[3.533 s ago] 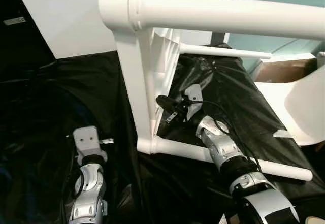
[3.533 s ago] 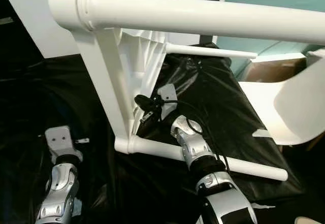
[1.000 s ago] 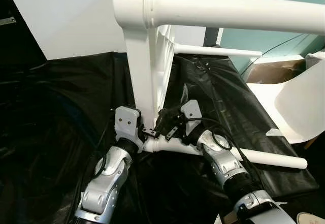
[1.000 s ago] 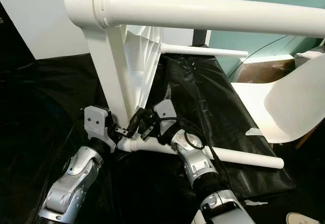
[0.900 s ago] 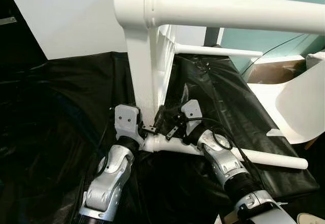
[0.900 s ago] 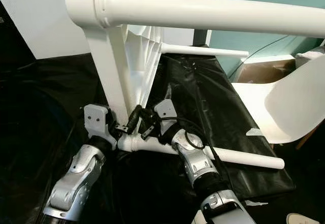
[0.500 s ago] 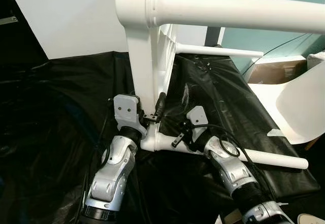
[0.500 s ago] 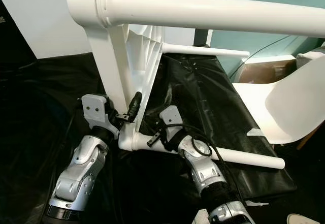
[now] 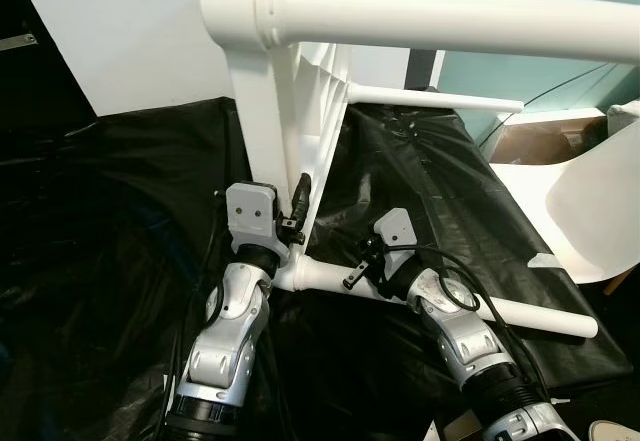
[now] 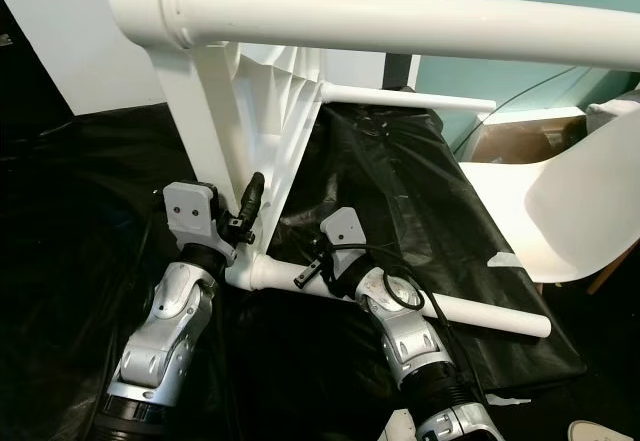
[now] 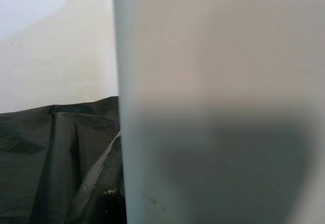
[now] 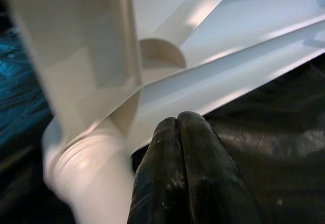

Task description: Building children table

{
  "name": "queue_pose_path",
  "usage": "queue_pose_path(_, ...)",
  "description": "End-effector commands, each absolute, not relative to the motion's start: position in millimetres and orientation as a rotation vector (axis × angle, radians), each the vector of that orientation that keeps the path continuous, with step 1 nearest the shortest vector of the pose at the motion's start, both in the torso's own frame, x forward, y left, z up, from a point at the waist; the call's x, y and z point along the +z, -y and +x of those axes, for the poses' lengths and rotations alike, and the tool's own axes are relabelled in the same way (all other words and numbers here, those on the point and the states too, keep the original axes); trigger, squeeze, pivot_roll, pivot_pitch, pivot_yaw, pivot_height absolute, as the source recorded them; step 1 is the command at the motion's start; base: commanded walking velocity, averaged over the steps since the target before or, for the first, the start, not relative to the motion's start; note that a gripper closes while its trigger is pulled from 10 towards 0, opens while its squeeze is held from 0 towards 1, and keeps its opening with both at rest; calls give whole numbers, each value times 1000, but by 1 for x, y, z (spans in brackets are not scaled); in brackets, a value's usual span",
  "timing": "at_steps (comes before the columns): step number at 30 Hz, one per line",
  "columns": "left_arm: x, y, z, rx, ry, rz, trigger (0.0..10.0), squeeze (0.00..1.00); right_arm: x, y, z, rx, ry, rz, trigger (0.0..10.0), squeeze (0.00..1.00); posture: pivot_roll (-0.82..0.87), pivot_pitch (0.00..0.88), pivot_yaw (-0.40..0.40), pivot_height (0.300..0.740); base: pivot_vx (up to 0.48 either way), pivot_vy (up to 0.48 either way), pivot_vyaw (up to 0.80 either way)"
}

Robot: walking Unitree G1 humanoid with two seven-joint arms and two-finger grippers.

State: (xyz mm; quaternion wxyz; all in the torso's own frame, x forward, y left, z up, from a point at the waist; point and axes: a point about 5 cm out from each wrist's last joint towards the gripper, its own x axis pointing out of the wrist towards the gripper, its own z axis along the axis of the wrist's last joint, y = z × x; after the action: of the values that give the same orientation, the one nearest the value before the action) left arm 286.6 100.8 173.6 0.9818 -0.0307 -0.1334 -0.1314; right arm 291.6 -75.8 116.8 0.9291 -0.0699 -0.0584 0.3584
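One gripper braced the white table (image 9: 290,111), tipped on its side on the black sheet (image 9: 130,191), likely to keep it steady. The left gripper (image 9: 297,208) gripped the tabletop's edge, its fingers clenched around it. Beside it, the right gripper (image 12: 180,155), fingers pressed shut and empty, sat just by the nearest leg (image 9: 450,296) near its socket.
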Motion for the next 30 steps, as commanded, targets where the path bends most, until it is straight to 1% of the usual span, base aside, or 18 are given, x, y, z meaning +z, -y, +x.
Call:
queue_pose_path(1, 163, -110, 290, -174, 215, -53, 10000, 0, 116, 79, 289, 728, 107, -144, 10000, 0, 90, 0, 43, 740, 0, 0, 0)
queue_pose_path(6, 158, -111, 289, -160, 205, -66, 10000, 0, 115, 83, 285, 707, 103, -140, 10000, 0, 86, 0, 47, 740, 0, 0, 0)
queue_pose_path(7, 151, -119, 288, -105, 186, -57, 10000, 0, 112, 90, 282, 680, 86, -130, 10000, 0, 80, 0, 51, 740, 0, 0, 0)
queue_pose_path(8, 151, -119, 288, -105, 186, -57, 10000, 0, 112, 90, 282, 680, 86, -130, 10000, 0, 80, 0, 51, 740, 0, 0, 0)
queue_pose_path(10, 144, -130, 287, -42, 171, -42, 10000, 0, 111, 96, 280, 657, 73, -125, 10000, 0, 78, 0, 53, 740, 0, 0, 0)
queue_pose_path(13, 140, -137, 286, -2, 163, -28, 10000, 0, 110, 99, 279, 646, 67, -122, 10000, 0, 77, 0, 54, 740, 0, 0, 0)
queue_pose_path(18, 132, -157, 279, 98, 143, 9, 10000, 0, 116, 107, 274, 609, 77, -121, 10000, 0, 82, 0, 61, 740, 0, 0, 0)
queue_pose_path(19, 132, -157, 279, 98, 143, 9, 10000, 0, 116, 107, 274, 609, 77, -121, 10000, 0, 82, 0, 61, 740, 0, 0, 0)
queue_pose_path(21, 132, -167, 273, 138, 151, 19, 10000, 0, 128, 124, 277, 465, 137, -106, 10000, 0, 85, 0, 62, 740, 0, 0, 0)
queue_pose_path(22, 132, -167, 273, 138, 151, 19, 10000, 0, 128, 124, 277, 465, 137, -106, 10000, 0, 85, 0, 62, 740, 0, 0, 0)
queue_pose_path(24, 132, -169, 268, 144, 156, 22, 10000, 0, 136, 137, 279, 330, 194, -129, 10000, 0, 85, 0, 63, 740, 0, 0, 0)
queue_pose_path(25, 132, -169, 268, 144, 156, 22, 10000, 0, 136, 137, 279, 330, 194, -129, 10000, 0, 85, 0, 63, 740, 0, 0, 0)
queue_pose_path(26, 130, -172, 262, 154, 156, 36, 10000, 0, 143, 149, 280, 217, 242, -151, 10000, 0, 81, 0, 67, 740, 0, 0, 0)
queue_pose_path(30, 127, -176, 255, 171, 155, 57, 10000, 0, 147, 153, 281, 180, 266, -174, 10000, 0, 81, 0, 66, 740, 0, 0, 0)
